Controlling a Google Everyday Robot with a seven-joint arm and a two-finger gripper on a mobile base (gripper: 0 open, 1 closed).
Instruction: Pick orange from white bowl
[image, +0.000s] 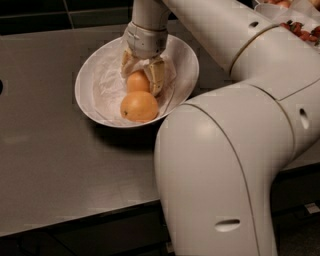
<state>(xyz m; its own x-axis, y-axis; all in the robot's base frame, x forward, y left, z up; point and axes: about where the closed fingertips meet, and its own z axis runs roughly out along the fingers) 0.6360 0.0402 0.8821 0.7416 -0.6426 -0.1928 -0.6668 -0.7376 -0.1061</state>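
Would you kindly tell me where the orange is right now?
In the camera view, upper left of centre, the orange lies in the white bowl, under the gripper and behind the larger, paler fruit.

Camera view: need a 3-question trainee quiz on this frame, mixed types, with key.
1. True or false: the gripper is down inside the white bowl.
2. How many round fruits lie in the white bowl? A) one B) two C) three
3. Fill in: the fruit directly under the gripper is the ____: the orange or the larger, paler fruit in front of it?

Key: 1 true; 2 B; 3 the orange.
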